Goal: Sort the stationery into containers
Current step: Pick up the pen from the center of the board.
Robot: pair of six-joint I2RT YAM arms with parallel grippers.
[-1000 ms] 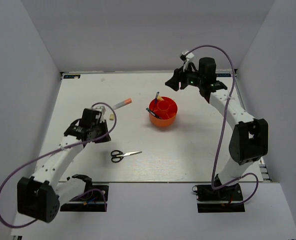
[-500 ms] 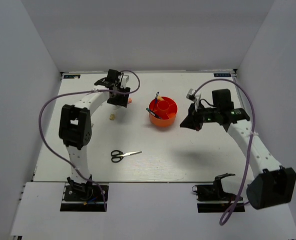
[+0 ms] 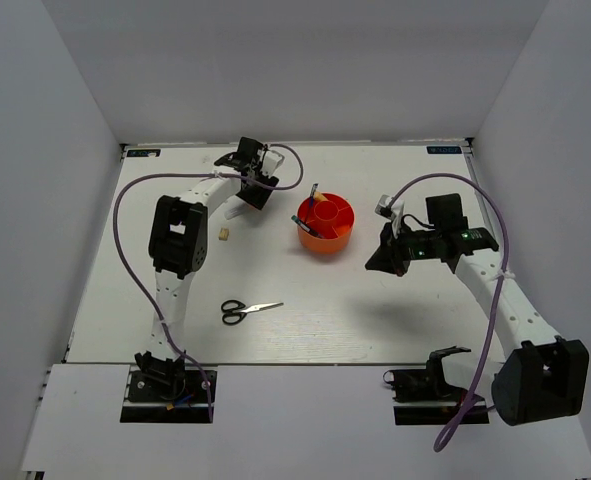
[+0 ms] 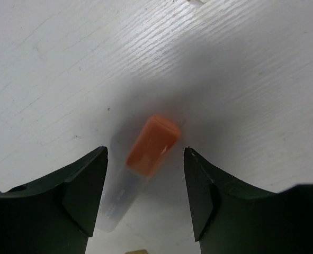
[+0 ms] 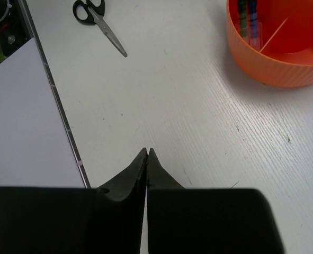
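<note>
An orange-capped white marker (image 4: 152, 144) lies flat on the table, and its white barrel (image 3: 237, 210) also shows from above. My left gripper (image 4: 145, 151) hovers over it, open, with one finger on each side of the cap and touching nothing. In the top view the left gripper (image 3: 256, 190) is at the far left-centre. The orange-red organizer cup (image 3: 325, 238) holds two dark pens (image 3: 305, 226). My right gripper (image 5: 146, 151) is shut and empty, and the right gripper (image 3: 373, 263) hangs to the right of the cup. Black-handled scissors (image 3: 250, 310) lie near the front.
A tiny tan eraser (image 3: 223, 236) lies just in front of the marker, and its edge shows at the bottom of the left wrist view (image 4: 136, 252). The right wrist view shows the scissors (image 5: 98, 18), the cup's wall (image 5: 273, 69) and the table's front edge (image 5: 55, 106).
The left arm swung from the near left to the far side, opened, and settled over the marker. The right arm came forward from the back to beside the cup and shut.
</note>
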